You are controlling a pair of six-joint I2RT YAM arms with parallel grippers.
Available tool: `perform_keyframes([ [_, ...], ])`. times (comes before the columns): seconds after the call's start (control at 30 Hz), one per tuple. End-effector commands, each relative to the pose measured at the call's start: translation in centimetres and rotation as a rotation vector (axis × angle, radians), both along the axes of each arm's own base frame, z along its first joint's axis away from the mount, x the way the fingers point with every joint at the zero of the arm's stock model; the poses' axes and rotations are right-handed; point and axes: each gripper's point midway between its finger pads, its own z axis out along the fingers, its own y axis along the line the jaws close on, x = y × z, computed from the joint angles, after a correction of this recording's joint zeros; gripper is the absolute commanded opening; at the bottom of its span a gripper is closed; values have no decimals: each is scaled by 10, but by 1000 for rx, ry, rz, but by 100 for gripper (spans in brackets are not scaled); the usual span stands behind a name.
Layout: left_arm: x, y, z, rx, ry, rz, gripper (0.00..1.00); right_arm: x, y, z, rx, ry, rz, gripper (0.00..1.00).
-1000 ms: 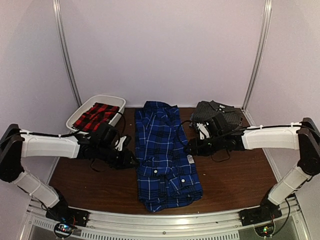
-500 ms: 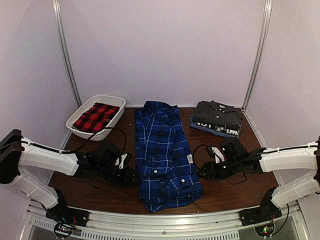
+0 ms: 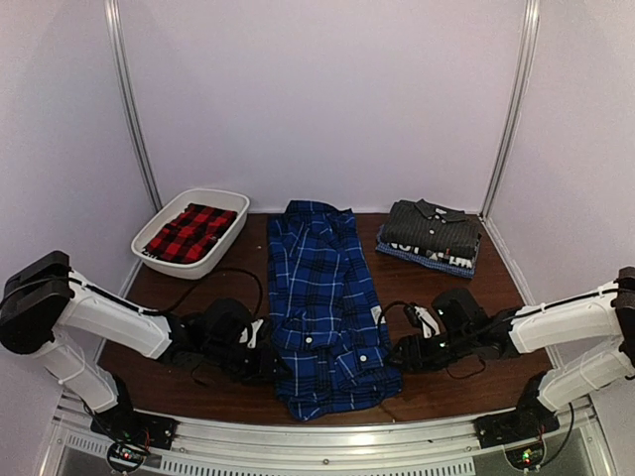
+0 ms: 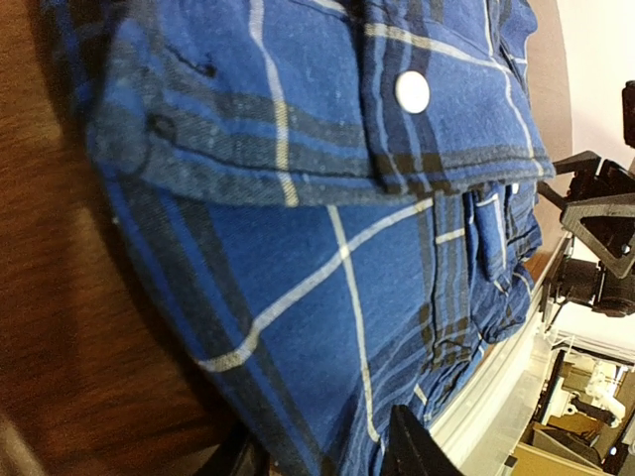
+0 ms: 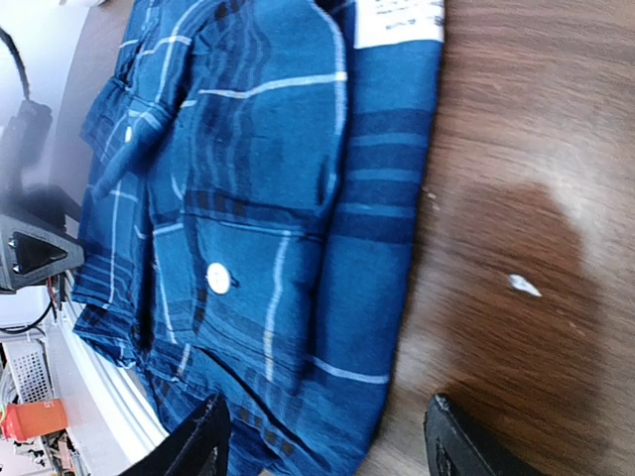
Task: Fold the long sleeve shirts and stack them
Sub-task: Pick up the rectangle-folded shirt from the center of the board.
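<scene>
The blue-and-black plaid shirt point(image 3: 327, 307) lies lengthwise on the table, sleeves folded in, collar at the far end. My left gripper point(image 3: 270, 365) is low at its near left edge. In the left wrist view the shirt point(image 4: 327, 228) fills the frame and its edge lies between the open fingers of that gripper point(image 4: 327, 461). My right gripper point(image 3: 395, 355) is low at the near right edge. In the right wrist view it point(image 5: 332, 446) is wide open over the shirt's edge point(image 5: 377, 248). The charcoal striped shirt point(image 3: 432, 228) lies folded at the back right. The red-and-black plaid shirt point(image 3: 190, 231) lies in the tub.
The white plastic tub point(image 3: 223, 198) stands at the back left. A folded blue garment point(image 3: 422, 258) lies under the charcoal shirt. The metal rail point(image 3: 327, 436) runs along the table's near edge. Bare brown table point(image 3: 466, 307) shows on both sides of the blue shirt.
Both arms have drawn back from the middle of the blue shirt toward its near end and lowered to the table at its two side edges.
</scene>
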Motion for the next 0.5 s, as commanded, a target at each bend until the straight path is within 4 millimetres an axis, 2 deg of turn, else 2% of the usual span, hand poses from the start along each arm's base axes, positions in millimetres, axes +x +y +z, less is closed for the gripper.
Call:
perform_keyframes([
  [0.0,-8,-4,-9,-14,35,-1,38,-5,11,-3,51,18,5,67],
  [0.23,-19,-2,-9,-45,74,-3,20,-7,20,-4,97,37,3,63],
  [0.3,-21,-1,-6,-56,78,-8,10,-7,25,-3,116,45,6,59],
  [0.4,-26,0,-2,-74,82,-19,1,-7,30,0,138,53,10,48],
  [0.47,-29,2,1,-85,84,-24,0,-9,32,2,147,58,18,40],
])
